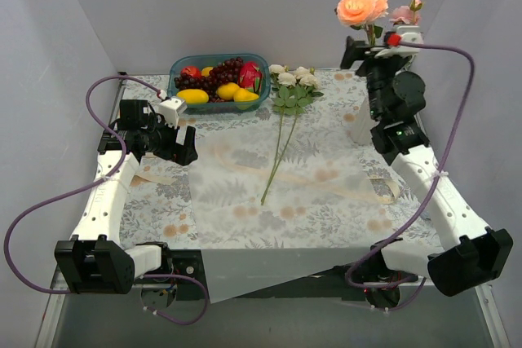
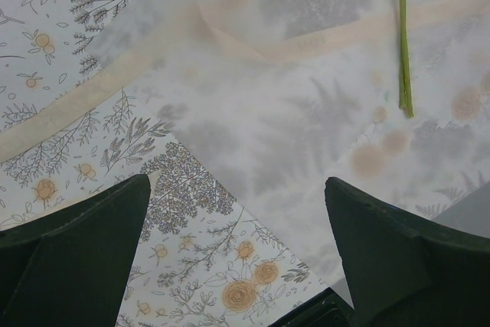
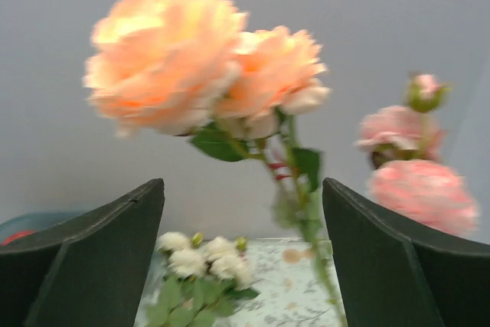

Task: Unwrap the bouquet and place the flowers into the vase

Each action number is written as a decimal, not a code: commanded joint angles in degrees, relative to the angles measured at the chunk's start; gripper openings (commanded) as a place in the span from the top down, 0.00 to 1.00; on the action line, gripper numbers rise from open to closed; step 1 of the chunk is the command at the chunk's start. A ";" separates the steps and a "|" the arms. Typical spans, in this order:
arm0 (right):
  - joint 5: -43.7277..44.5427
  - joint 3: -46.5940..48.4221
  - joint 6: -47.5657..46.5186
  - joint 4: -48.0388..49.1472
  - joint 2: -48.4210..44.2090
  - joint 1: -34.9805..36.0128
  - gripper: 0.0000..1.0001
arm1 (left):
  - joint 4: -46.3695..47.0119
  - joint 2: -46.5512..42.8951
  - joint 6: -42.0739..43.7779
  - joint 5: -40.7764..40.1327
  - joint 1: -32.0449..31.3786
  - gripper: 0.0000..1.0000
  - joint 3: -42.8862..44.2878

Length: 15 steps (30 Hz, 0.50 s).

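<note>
right wrist: peach roses (image 3: 164,55) between jaws

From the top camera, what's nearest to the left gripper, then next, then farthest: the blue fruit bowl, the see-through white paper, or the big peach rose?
From the left gripper:
1. See-through white paper, just beside it.
2. Blue fruit bowl, farther back.
3. Big peach rose, far back right.
</note>
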 commanded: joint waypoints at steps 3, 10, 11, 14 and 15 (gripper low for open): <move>4.26 -1.13 4.82 -11.91 -0.15 12.29 0.06 | -0.17 -0.70 -0.14 0.72 0.36 0.02 1.83; 19.37 1.92 14.87 -26.30 9.93 22.92 0.03 | 0.09 -1.49 0.13 -0.16 0.36 0.02 1.22; 20.26 3.24 15.83 -28.25 14.05 23.45 0.03 | 0.09 -1.50 0.13 -0.16 0.36 0.02 0.95; 20.53 8.25 18.82 -33.18 21.78 24.69 0.02 | -0.08 -1.67 -0.22 -0.07 0.36 0.02 1.12; 18.36 9.22 20.05 -34.15 23.30 24.69 0.02 | 0.01 -1.76 -0.31 0.10 0.36 0.02 1.13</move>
